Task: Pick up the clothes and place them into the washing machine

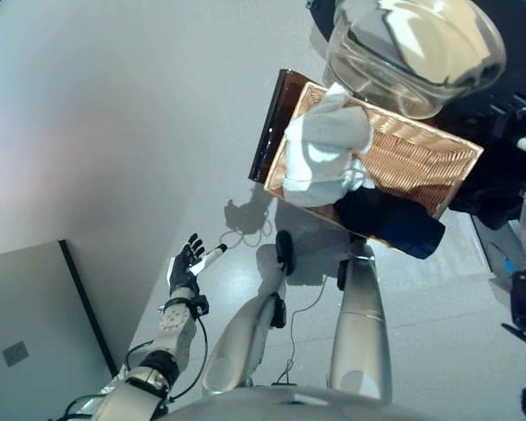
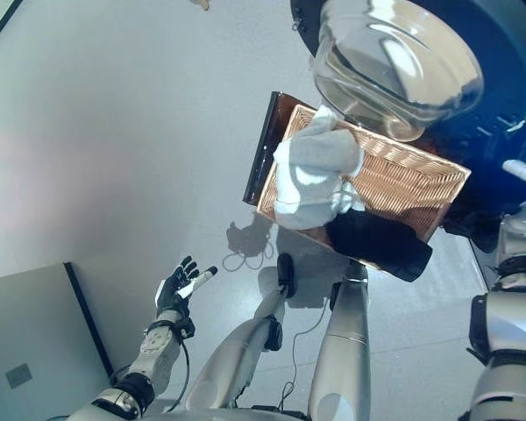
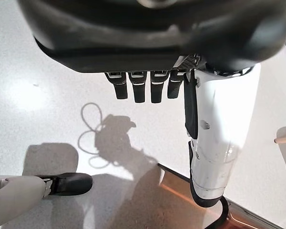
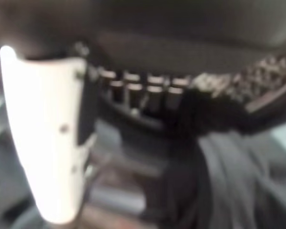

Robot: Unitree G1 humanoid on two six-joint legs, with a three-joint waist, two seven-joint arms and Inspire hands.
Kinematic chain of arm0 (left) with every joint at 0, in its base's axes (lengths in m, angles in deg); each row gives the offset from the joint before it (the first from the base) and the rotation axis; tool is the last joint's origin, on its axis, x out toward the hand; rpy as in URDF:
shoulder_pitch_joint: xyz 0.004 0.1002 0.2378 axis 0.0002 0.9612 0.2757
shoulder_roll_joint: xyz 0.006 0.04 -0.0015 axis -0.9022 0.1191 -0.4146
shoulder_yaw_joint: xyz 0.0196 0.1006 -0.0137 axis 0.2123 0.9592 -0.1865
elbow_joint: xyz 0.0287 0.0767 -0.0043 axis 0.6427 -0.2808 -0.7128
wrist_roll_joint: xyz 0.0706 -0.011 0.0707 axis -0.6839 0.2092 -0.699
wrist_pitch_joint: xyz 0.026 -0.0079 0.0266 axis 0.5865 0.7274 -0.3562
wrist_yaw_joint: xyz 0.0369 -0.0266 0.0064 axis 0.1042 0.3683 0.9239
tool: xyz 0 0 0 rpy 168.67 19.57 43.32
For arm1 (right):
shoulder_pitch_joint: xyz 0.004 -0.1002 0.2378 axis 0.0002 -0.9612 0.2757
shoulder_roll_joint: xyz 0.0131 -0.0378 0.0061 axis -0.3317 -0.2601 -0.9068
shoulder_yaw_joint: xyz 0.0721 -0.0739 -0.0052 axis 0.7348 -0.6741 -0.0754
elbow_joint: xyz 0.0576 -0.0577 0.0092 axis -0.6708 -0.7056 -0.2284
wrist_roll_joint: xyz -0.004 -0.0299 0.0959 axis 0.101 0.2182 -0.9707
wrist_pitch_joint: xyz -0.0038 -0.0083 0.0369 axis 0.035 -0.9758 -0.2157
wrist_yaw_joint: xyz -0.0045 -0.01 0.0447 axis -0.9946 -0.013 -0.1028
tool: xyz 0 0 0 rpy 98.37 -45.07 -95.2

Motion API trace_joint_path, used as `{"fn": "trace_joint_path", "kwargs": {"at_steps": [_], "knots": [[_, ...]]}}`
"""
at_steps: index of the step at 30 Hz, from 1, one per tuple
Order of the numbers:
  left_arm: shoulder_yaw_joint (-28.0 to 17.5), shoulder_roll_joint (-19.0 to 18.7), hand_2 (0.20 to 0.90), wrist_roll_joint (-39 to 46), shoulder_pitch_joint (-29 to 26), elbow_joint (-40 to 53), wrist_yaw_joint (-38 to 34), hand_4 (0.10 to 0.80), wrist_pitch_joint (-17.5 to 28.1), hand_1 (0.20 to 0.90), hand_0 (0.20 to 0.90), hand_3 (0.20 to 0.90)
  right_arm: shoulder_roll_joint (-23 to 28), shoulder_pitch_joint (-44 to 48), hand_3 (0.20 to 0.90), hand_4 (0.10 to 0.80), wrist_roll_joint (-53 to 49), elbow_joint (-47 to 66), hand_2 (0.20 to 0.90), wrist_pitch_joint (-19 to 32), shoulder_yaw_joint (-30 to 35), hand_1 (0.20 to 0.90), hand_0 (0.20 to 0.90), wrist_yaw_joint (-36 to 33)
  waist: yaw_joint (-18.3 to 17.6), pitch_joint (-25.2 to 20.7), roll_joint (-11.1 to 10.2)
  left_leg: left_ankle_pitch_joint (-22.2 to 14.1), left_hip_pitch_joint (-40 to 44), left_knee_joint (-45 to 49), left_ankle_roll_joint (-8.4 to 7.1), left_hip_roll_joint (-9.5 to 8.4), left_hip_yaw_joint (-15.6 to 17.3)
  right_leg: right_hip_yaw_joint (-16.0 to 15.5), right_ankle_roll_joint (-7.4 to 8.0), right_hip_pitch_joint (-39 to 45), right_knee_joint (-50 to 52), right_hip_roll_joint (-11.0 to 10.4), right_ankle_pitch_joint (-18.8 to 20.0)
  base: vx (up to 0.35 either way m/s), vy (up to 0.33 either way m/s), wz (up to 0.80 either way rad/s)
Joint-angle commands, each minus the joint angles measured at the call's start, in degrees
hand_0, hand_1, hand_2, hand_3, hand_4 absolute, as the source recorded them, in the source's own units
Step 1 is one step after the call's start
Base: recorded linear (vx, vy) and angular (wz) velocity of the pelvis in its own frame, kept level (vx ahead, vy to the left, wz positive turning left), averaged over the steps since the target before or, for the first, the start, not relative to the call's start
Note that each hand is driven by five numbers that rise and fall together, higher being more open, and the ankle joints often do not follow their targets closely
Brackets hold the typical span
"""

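A wicker basket [image 1: 421, 158] holds a pale grey-white bundle of clothes [image 1: 329, 145] and a dark navy garment [image 1: 390, 224] that hangs over its near edge. Above it stands the washing machine's round glass door [image 1: 412, 48], swung out, with the dark machine front [image 2: 508, 96] behind. My left hand [image 1: 186, 267] hovers over the floor to the basket's lower left, fingers [image 3: 138, 88] straight, holding nothing. My right hand [image 2: 522, 171] shows only its white thumb cover at the far right by the machine. In its wrist view the thumb [image 4: 52, 133] is straight and dark cloth [image 4: 224, 162] lies past it.
The basket rests on a dark brown stand [image 1: 270, 123]. A grey panel with a black edge [image 1: 26, 333] lies at the lower left. Pale floor [image 1: 114, 132] spreads to the left of the basket.
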Motion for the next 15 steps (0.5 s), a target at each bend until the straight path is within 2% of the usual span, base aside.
{"fn": "trace_joint_path", "kwargs": {"at_steps": [1,5,8,10,13,14,15], "knots": [[-3.1,-4.5,0.9,-0.5,1.2,-1.9,-2.7,0.8,3.5,0.9,0.9,0.9,0.9,-2.0,0.9,0.8,1.9,2.2,0.9,2.1,-3.3,0.9,0.9,-2.4,0.5,-1.9,-2.7,-0.3,-0.3,-0.5,-7.68,0.35,0.2,0.1,1.11,6.1,-9.7,0.0,5.4,-0.013,0.017,-0.05],[-4.1,-4.6,0.9,0.0,0.9,-2.7,-3.7,0.8,4.1,0.9,0.9,0.9,-3.2,-6.0,0.9,0.8,4.6,7.0,0.9,2.3,-1.9,0.9,0.9,-5.2,0.2,-1.3,-3.1,-0.1,-0.7,-0.5,-7.74,0.47,0.5,0.1,1.12,6.2,-10.4,0.0,5.5,0.001,0.024,-0.05],[-4.0,-4.0,0.9,0.2,0.7,-3.4,-5.2,0.8,4.9,0.9,0.9,0.9,-7.6,-9.0,0.9,0.8,1.6,10.3,0.9,4.2,4.0,0.9,0.9,-10.0,-0.1,-1.3,-3.0,-0.3,-0.7,-0.5,-7.69,0.51,0.5,0.1,1.19,6.3,-10.5,0.2,5.4,0.023,0.027,-0.05],[-3.2,-3.0,0.9,0.2,0.5,-3.7,-6.4,0.8,5.5,0.9,0.9,0.9,-12.3,-11.8,0.9,0.8,-0.3,12.9,0.9,6.1,6.7,0.9,0.9,-12.6,-0.3,-1.2,-2.7,-0.4,-0.6,-0.5,-7.68,0.45,0.5,0.3,1.26,6.4,-10.8,0.3,5.4,0.026,0.029,-0.05],[-3.0,-2.3,0.9,0.1,0.0,-3.9,-7.4,0.8,6.0,0.9,0.9,0.9,-16.6,-15.1,0.9,0.8,0.2,16.7,0.9,7.1,7.2,0.9,0.9,-13.8,-0.6,-1.3,-2.6,-0.7,-0.6,-0.5,-7.7,0.53,0.6,0.2,1.39,6.5,-11.2,0.2,5.5,0.014,0.017,-0.06],[-3.0,-2.3,0.9,0.1,0.1,-3.9,-7.4,0.8,6.0,0.9,0.9,0.9,-16.6,-15.2,0.9,0.8,0.3,16.8,0.9,7.0,7.3,0.9,0.9,-13.8,-0.5,-1.4,-2.7,-0.7,-0.6,-0.5,-7.7,0.53,0.6,0.2,1.39,6.5,-11.2,0.2,5.5,0.012,0.009,-0.05],[-2.8,-2.1,0.9,-0.2,-0.2,-3.9,-7.8,0.8,6.2,0.9,0.9,0.9,-19.0,-16.7,0.9,0.8,-0.2,18.5,0.9,7.8,7.8,0.9,0.9,-14.4,-0.7,-1.5,-2.6,-0.8,-0.5,-0.5,-7.71,0.63,0.8,0.3,1.42,6.6,-11.4,0.3,5.5,0.011,0.004,-0.03]]}}
